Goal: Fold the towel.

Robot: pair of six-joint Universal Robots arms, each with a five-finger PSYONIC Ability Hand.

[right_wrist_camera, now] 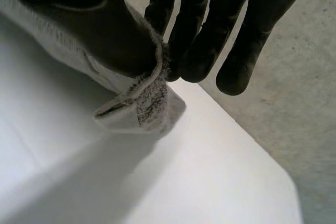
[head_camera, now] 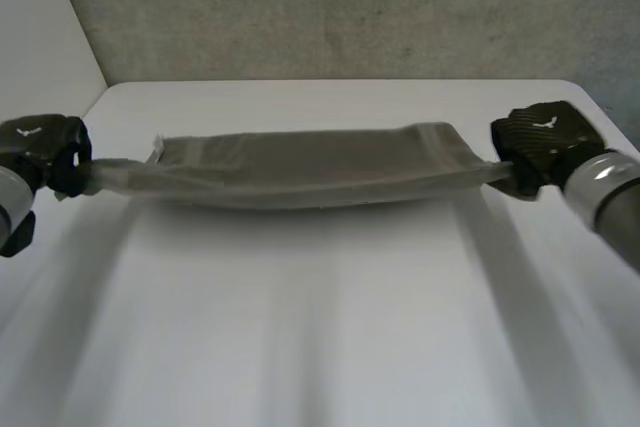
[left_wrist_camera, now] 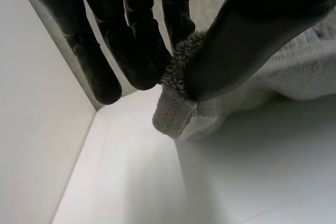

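A grey towel [head_camera: 300, 167] hangs stretched between my two hands above the far half of the white table [head_camera: 320, 327], sagging slightly in the middle. My left hand [head_camera: 45, 152] is shut on the towel's left end; in the left wrist view the thumb [left_wrist_camera: 247, 40] pinches a hemmed corner [left_wrist_camera: 176, 114] against the fingers [left_wrist_camera: 136, 51]. My right hand [head_camera: 540, 147] is shut on the towel's right end; in the right wrist view the thumb [right_wrist_camera: 110, 35] presses the other corner [right_wrist_camera: 142, 103] against the fingers [right_wrist_camera: 205, 40].
A white wall panel [head_camera: 40, 27] stands at the table's left side and a speckled grey wall [head_camera: 340, 7] behind it. The table's far right corner [right_wrist_camera: 283, 182] lies beyond my right hand.
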